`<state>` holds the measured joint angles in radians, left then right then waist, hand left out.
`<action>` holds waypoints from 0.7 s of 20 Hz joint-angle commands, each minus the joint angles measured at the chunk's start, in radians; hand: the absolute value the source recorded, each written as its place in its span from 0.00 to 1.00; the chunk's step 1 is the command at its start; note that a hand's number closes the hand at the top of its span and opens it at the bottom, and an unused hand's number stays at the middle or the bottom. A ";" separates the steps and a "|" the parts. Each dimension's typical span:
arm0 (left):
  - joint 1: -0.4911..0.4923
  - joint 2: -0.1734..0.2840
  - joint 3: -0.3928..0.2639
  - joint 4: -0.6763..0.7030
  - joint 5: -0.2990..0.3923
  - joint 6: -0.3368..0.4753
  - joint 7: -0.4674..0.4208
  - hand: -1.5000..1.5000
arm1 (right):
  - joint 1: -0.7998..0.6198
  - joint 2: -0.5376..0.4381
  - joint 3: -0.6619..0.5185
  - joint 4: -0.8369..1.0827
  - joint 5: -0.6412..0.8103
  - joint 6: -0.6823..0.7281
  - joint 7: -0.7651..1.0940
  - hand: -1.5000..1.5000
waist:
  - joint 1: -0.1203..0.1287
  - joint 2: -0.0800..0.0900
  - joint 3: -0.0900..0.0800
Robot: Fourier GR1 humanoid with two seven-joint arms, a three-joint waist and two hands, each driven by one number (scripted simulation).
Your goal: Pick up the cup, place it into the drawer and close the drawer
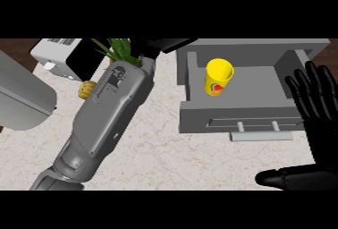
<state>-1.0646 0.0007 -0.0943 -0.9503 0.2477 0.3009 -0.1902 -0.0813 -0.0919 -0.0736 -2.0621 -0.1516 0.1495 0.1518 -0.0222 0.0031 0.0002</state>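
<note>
A yellow cup (219, 77) with a red mark on its side stands inside the open grey drawer (198, 112), toward its left half. No hand touches the cup. My left forearm stretches up and across the counter; its black hand (165, 44) shows only partly at the top edge, beside the drawer's back left corner. My right hand (317, 105) is at the right edge, fingers straight and pointing up, thumb (284, 178) low, beside the drawer's right wall. The drawer's bar handle (260, 135) faces me.
A white appliance (61, 56) sits at the back left, with a green plant (120, 47) and a small yellow object (87, 88) beside it. A grey rounded body (23, 100) fills the left edge. Marble counter (185, 165) lies in front of the drawer.
</note>
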 commanded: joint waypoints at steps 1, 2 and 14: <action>-0.078 -0.001 -0.079 0.156 0.080 0.088 -0.084 1.00 | 0.000 -0.002 0.016 -0.020 0.001 0.006 0.016 0.00 | -0.014 0.003 0.000; -0.093 -0.001 -0.041 0.117 0.065 0.045 0.001 1.00 | 0.008 -0.012 -0.015 0.013 -0.005 0.022 -0.033 0.00 | 0.002 0.000 0.000; -0.243 -0.001 -0.191 0.473 0.252 0.075 -0.139 1.00 | -0.022 0.001 -0.003 0.042 0.001 0.008 -0.022 0.00 | -0.034 0.010 0.001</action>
<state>-1.2409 0.0001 -0.2647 -0.5800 0.4680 0.3826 -0.3230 -0.1096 -0.1053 -0.0944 -2.0288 -0.1716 0.1658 0.1386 -0.0473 0.0096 0.0007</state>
